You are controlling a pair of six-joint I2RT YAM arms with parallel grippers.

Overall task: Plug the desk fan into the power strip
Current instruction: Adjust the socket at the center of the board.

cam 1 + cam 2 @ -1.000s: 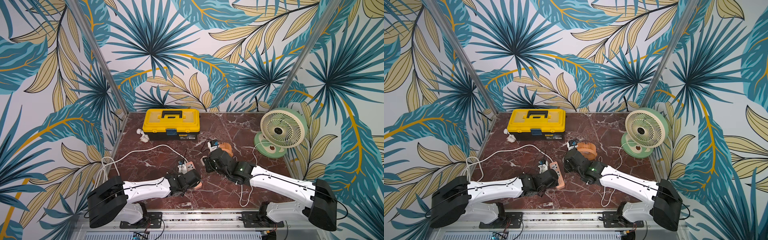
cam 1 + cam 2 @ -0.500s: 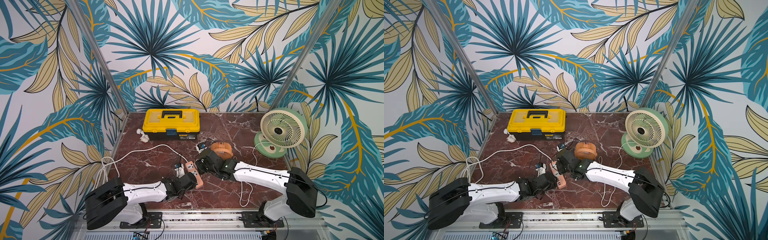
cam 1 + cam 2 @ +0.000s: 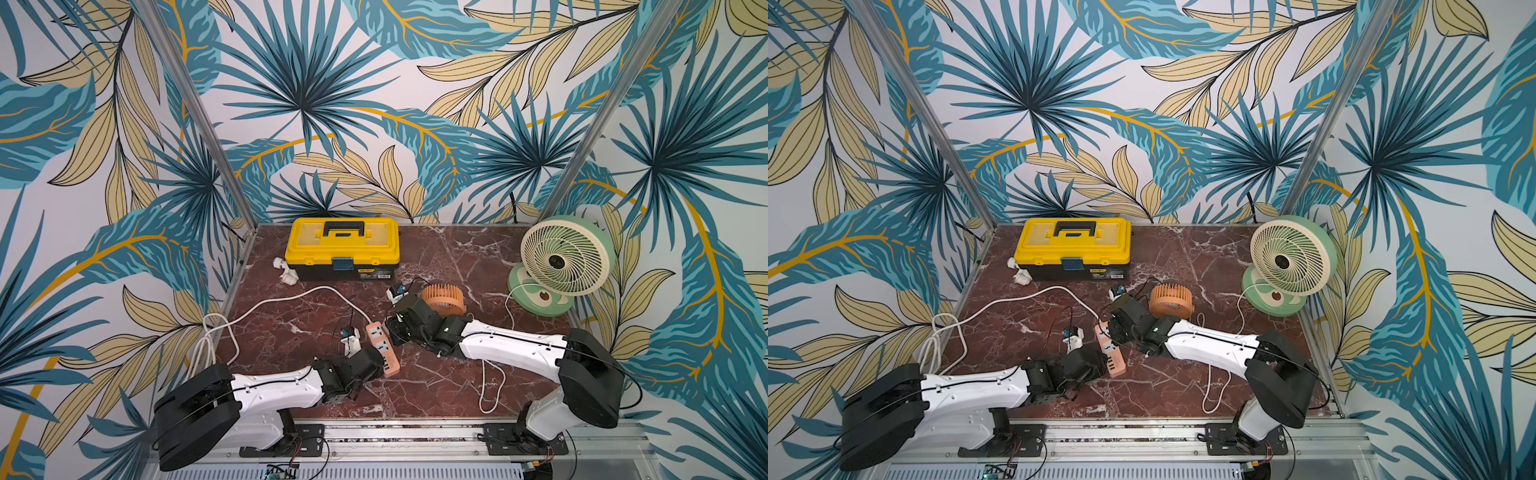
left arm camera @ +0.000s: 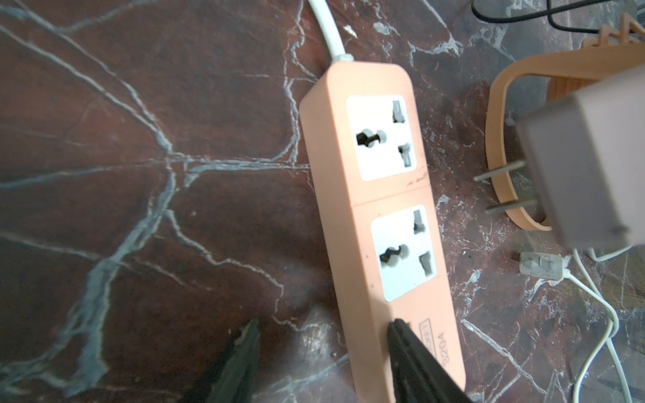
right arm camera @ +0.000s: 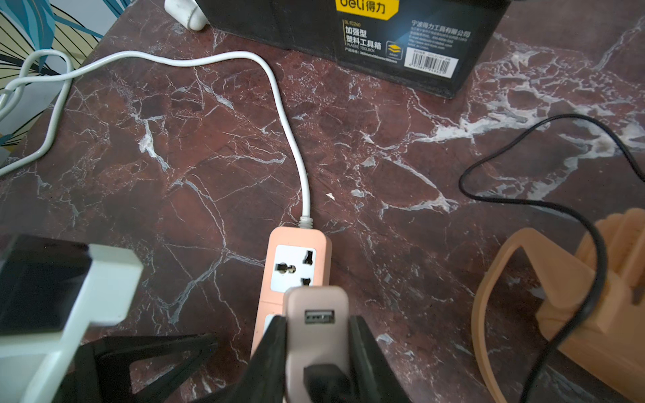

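In both top views the power strip (image 3: 382, 347) lies near the middle of the table (image 3: 291, 328), its white cord (image 3: 291, 297) running to the left edge. Your left gripper (image 3: 372, 366) is at its near end, your right gripper (image 3: 394, 328) beside its far end.

In the left wrist view the left fingers (image 4: 412, 356) stand half apart and hold nothing: one lies over the strip's USB end, the other over bare table. Both sockets (image 4: 382, 137) are free.

In the right wrist view the right fingers (image 5: 275, 335) clamp the USB adapter (image 5: 316, 314) above the strip. I judge this the aligning step; next, set the prongs (image 4: 499, 172) square over one socket and press.
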